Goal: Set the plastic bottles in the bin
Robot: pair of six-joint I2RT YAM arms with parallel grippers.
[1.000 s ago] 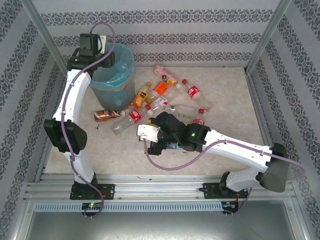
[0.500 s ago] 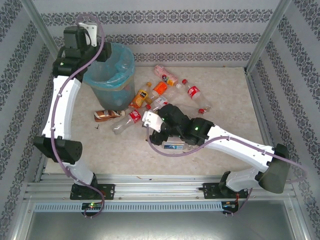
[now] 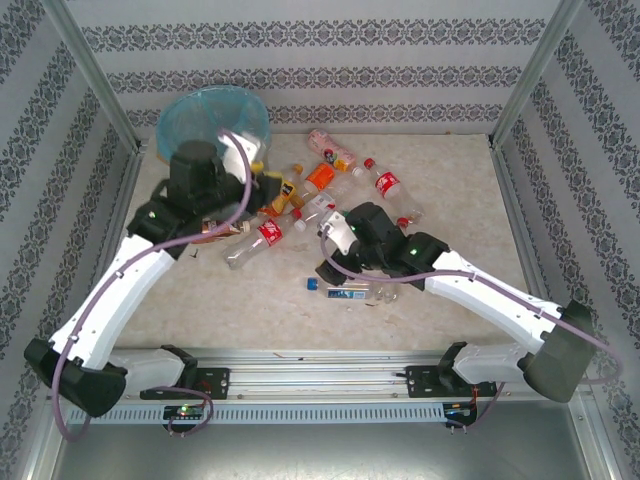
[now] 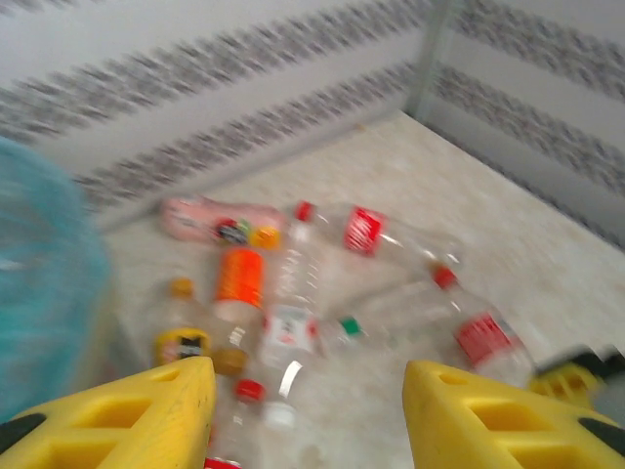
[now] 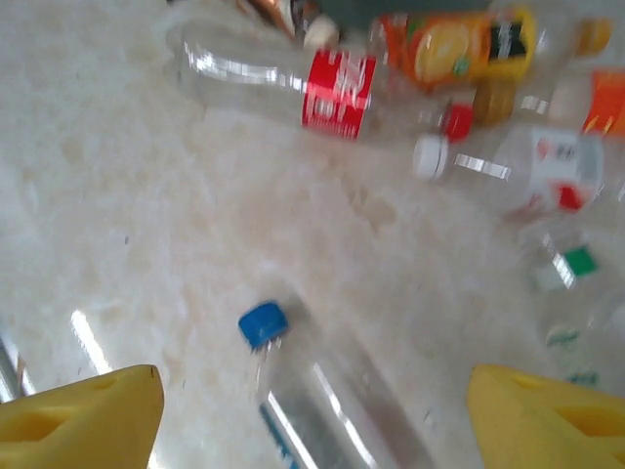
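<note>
We count one round bin (image 3: 215,115), lined with thin blue film, far left, and at least nine clear plastic bottles (image 3: 318,177) lying right of it on the mottled table (image 3: 460,200). The left gripper (image 4: 308,376) gapes empty; the right gripper (image 5: 312,376) gapes over a blue-capped bottle (image 5: 332,401)

No lettering can be read on any bottle. In the right wrist view a clear bottle (image 5: 303,83) bears a red label with white marks too blurred to make out. An orange-labelled bottle (image 5: 459,44) shows a picture of an orange slice beside a dark patch, and a third bottle (image 5: 537,161) has a white label with red smudges, none of it legible.
</note>
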